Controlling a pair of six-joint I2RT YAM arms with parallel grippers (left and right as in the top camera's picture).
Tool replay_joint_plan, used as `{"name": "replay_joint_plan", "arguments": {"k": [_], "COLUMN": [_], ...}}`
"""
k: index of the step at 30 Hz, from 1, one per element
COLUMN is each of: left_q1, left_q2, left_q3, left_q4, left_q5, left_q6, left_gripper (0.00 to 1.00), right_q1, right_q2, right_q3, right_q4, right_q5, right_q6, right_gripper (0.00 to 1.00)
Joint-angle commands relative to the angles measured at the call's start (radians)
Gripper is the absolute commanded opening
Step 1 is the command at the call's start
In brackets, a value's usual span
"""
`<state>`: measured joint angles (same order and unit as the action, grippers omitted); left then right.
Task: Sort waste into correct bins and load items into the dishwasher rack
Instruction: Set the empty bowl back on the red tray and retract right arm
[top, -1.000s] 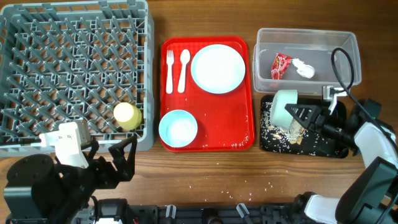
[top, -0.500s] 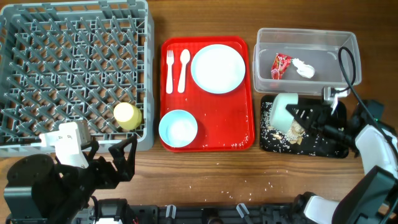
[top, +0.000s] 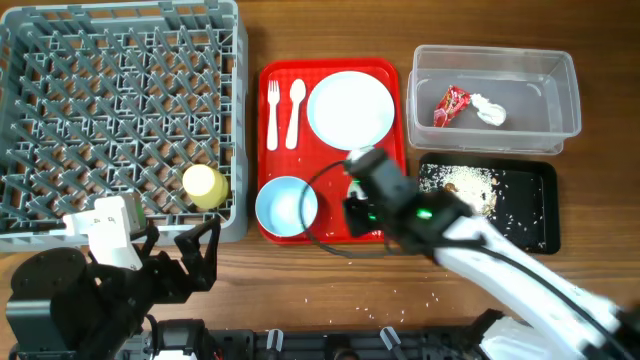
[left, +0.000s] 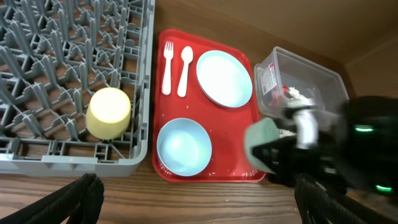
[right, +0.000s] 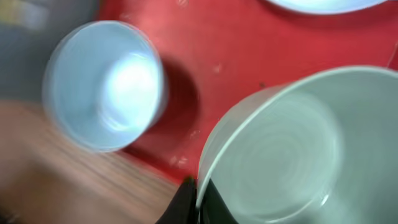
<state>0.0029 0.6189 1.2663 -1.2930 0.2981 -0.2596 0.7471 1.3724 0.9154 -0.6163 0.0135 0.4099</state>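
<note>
My right gripper (right: 198, 198) is shut on the rim of a pale teal bowl (right: 280, 155) and holds it over the front right of the red tray (top: 385, 75). The held bowl also shows in the left wrist view (left: 264, 146); in the overhead view the arm (top: 362, 205) hides it. A second, light blue bowl (top: 286, 206) sits on the tray's front left, with a pale blue plate (top: 350, 110), a white fork (top: 272, 112) and a spoon (top: 295, 110) behind it. A yellow cup (top: 204, 186) lies in the grey rack (top: 100, 90). My left gripper (left: 199, 211) is open and empty at the table's front.
A clear tub (top: 495, 55) at the back right holds a red-and-white wrapper (top: 450, 105) and a white tissue (top: 489, 110). The black tray (top: 535, 215) in front of it holds food scraps and rice (top: 465, 185). Rice grains lie scattered on the wood near the front edge.
My right arm has swung left from above the black tray to over the red tray, carrying the teal bowl. The left arm has not moved.
</note>
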Motion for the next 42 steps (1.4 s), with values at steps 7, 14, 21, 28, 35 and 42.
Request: {"name": "replay_joint_plan", "arguments": {"k": [7, 14, 21, 28, 35, 42], "left_q1": [0.001, 0.001, 0.001, 0.001, 0.001, 0.001], "left_q2": [0.003, 0.003, 0.003, 0.003, 0.003, 0.003], "left_q3": [0.006, 0.006, 0.006, 0.006, 0.006, 0.006], "left_q4": [0.002, 0.002, 0.002, 0.002, 0.002, 0.002], "left_q5": [0.016, 0.016, 0.016, 0.016, 0.016, 0.016], "left_q6": [0.013, 0.013, 0.013, 0.013, 0.013, 0.013], "left_gripper": [1.0, 1.0, 1.0, 1.0, 1.0, 1.0], "right_q1": [0.021, 0.019, -0.043, -0.588, -0.683, -0.683], "right_q2": [-0.058, -0.513, -0.854, -1.137, -1.369, -1.368], "right_q3": [0.112, 0.118, 0.057, -0.328, -0.729, -0.91], "right_q4": [-0.081, -0.159, -0.135, 0.068, 0.271, 0.634], "right_q5": [0.11, -0.146, 0.089, -0.249, -0.214, -0.217], "right_q6": [0.087, 0.103, -0.28, -0.428, -0.433, -0.435], "right_gripper": [0.5, 1.0, 1.0, 1.0, 1.0, 1.0]}}
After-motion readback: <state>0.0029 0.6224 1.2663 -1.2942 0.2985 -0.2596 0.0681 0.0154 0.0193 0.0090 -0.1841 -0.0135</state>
